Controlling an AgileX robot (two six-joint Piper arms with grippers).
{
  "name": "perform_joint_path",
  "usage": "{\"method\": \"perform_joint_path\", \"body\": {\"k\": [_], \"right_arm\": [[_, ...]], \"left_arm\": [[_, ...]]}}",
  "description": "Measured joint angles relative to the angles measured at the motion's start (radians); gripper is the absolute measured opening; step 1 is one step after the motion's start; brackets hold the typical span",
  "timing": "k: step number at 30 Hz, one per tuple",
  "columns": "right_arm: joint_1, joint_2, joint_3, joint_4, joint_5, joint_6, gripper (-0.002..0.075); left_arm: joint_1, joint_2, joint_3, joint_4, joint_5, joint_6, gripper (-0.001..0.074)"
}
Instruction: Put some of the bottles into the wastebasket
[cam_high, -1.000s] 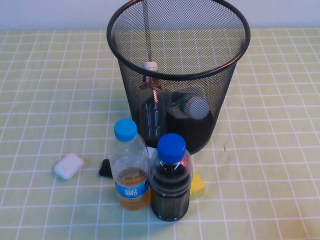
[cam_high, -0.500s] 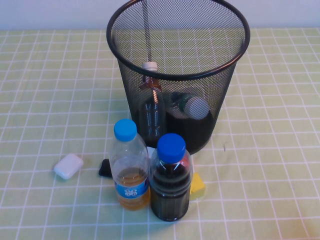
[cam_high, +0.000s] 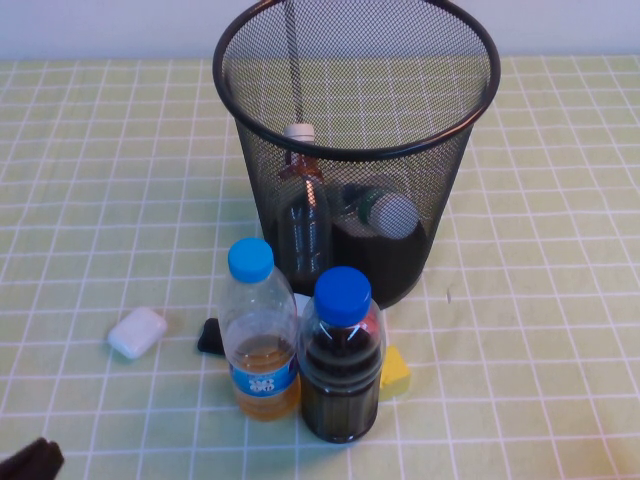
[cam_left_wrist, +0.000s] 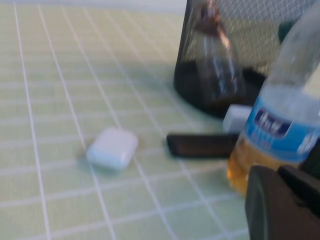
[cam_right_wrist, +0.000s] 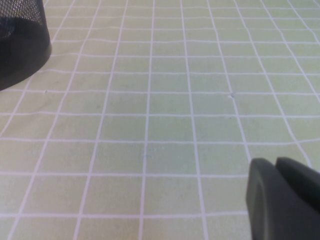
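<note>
The black wire-mesh wastebasket (cam_high: 445, 200) stands at the middle back of the table. Inside it the smaller clear bottle with the pale pink cap (cam_high: 301, 205) stands upright. The white-capped bottle with the green-and-white label (cam_high: 384, 212) lies tilted beside it. In the left wrist view the wastebasket (cam_left_wrist: 192, 85) shows with the small bottle (cam_left_wrist: 213, 60) behind the mesh. My left gripper (cam_high: 30, 462) is at the near left table edge, shut and empty (cam_left_wrist: 282, 197). My right gripper (cam_right_wrist: 277, 192) is shut and empty, low over bare cloth to the right of the wastebasket (cam_right_wrist: 20, 47).
A blue-capped bottle of amber liquid (cam_high: 262, 350) and a blue-capped bottle of dark liquid (cam_high: 342, 375) stand in front of the wastebasket. A white case (cam_high: 137, 332), a flat black object (cam_high: 211, 337) and a yellow block (cam_high: 396, 370) lie around them on the green checked cloth.
The tip of my left gripper has come into the high view at the bottom left corner. The bottles and the wastebasket have not moved.
</note>
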Motion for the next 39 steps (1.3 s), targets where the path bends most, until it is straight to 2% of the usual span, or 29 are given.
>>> {"method": "perform_joint_path", "body": {"k": [5, 15, 18, 22, 30, 39], "right_arm": [[0.000, 0.000, 0.000, 0.000, 0.000, 0.000, -0.0007], [0.000, 0.000, 0.000, 0.000, 0.000, 0.000, -0.0007], [0.000, 0.000, 0.000, 0.000, 0.000, 0.000, -0.0007], [0.000, 0.000, 0.000, 0.000, 0.000, 0.000, -0.0007], [0.000, 0.000, 0.000, -0.002, 0.000, 0.000, -0.0007], [0.000, 0.000, 0.000, -0.002, 0.000, 0.000, -0.0007]], "left_arm": [[0.000, 0.000, 0.075, 0.004, 0.007, 0.000, -0.0001], [0.000, 0.000, 0.075, 0.018, 0.004, 0.000, -0.0002], [0.003, 0.000, 0.075, 0.072, 0.000, 0.000, -0.0002], [0.062, 0.000, 0.079, 0.131, -0.026, 0.000, -0.0002], [0.254, 0.000, 0.082, 0.222, -0.028, 0.000, -0.0002], [0.266, 0.000, 0.082, 0.229, -0.026, -0.056, -0.0002]]}}
